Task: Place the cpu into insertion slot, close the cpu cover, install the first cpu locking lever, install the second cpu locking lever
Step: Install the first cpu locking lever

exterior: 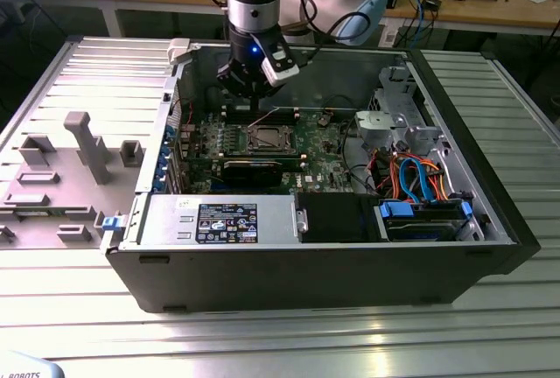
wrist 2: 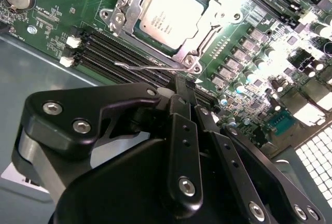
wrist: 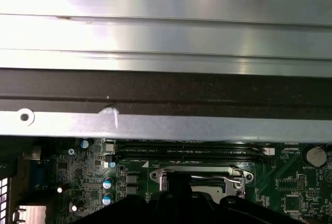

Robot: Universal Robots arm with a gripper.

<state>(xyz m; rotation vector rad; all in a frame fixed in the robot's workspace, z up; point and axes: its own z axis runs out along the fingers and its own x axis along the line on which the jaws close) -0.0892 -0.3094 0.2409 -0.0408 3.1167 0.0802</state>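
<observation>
The cpu [wrist 2: 168,11], grey metal top up, lies in the insertion slot [exterior: 266,139] of the green motherboard. The silvery cpu cover [wrist 2: 215,11] lies down flat around it. One thin wire locking lever [wrist 2: 150,67] runs along the socket's edge, its hooked end standing free beside the memory slots. My gripper [wrist 2: 185,85] hangs just above that lever, its black fingers [wrist 2: 181,130] drawn together on nothing. In the exterior view the gripper [exterior: 254,98] is low inside the case, just behind the socket. In the first wrist view the socket [wrist: 197,175] and lever wire [wrist: 218,178] show.
The open computer case [exterior: 490,220] lies on a ribbed metal table. A long black expansion card [exterior: 254,168] stands in front of the socket. Memory slots [wrist 2: 119,53] run beside it. A drive cage with orange and blue cables [exterior: 420,177] fills the exterior view's right.
</observation>
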